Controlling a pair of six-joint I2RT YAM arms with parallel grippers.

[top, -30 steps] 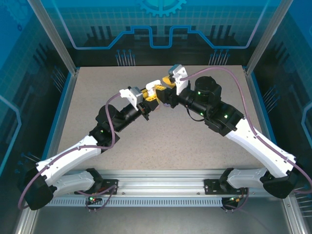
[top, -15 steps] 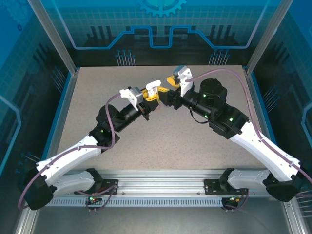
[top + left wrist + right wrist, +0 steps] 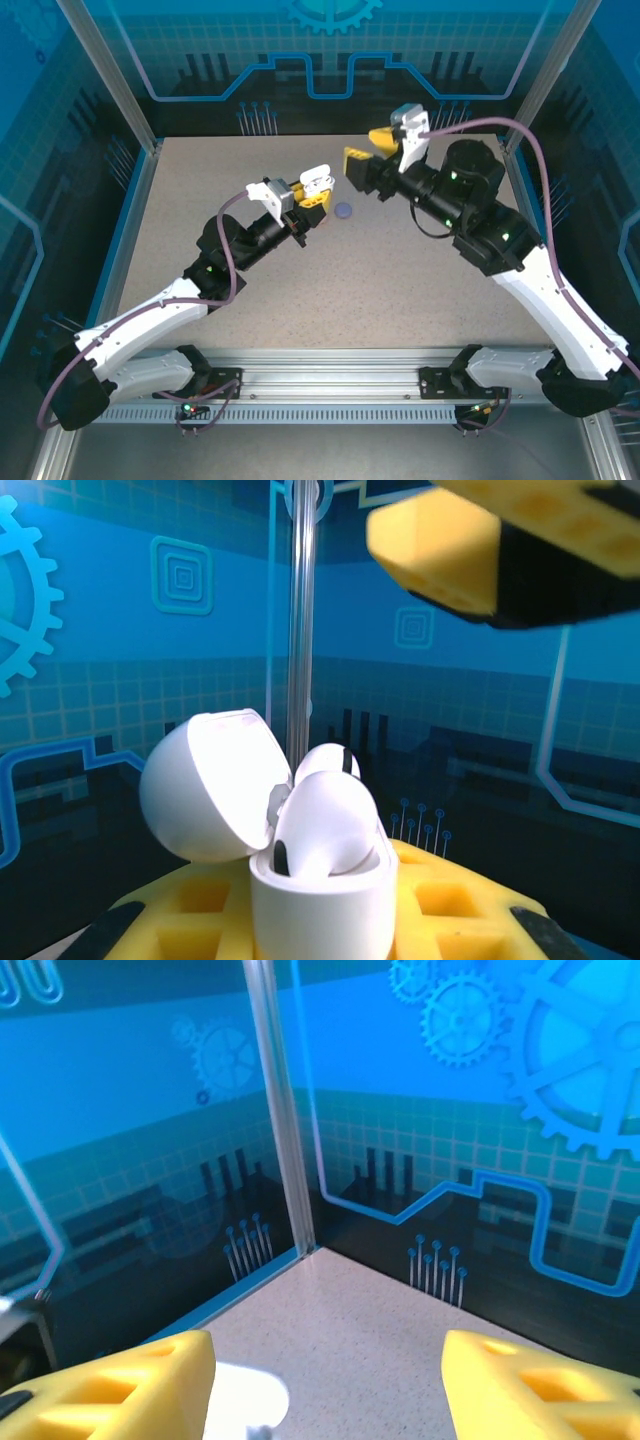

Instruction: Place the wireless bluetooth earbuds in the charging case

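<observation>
My left gripper [image 3: 312,195] is shut on the white charging case [image 3: 320,905], held upright above the middle of the table. Its round lid [image 3: 200,790] is flipped open to the left. Two white wireless bluetooth earbuds [image 3: 332,820] sit in the case, heads poking above the rim. My right gripper [image 3: 362,148] hangs open to the upper right of the case, apart from it, with nothing between its yellow fingers [image 3: 540,1385]. One of those fingers [image 3: 440,550] shows above the case in the left wrist view.
A small round purple thing [image 3: 345,211] lies on the speckled table [image 3: 400,280] just right of the case; I cannot tell what it is. A blurred white shape [image 3: 245,1395] shows low in the right wrist view. Blue and black walls with metal posts [image 3: 540,75] surround the table.
The right gripper has pulled away from the case, up and to the right, and its fingers have spread wider. The purple thing on the table is now uncovered. The left arm has not moved.
</observation>
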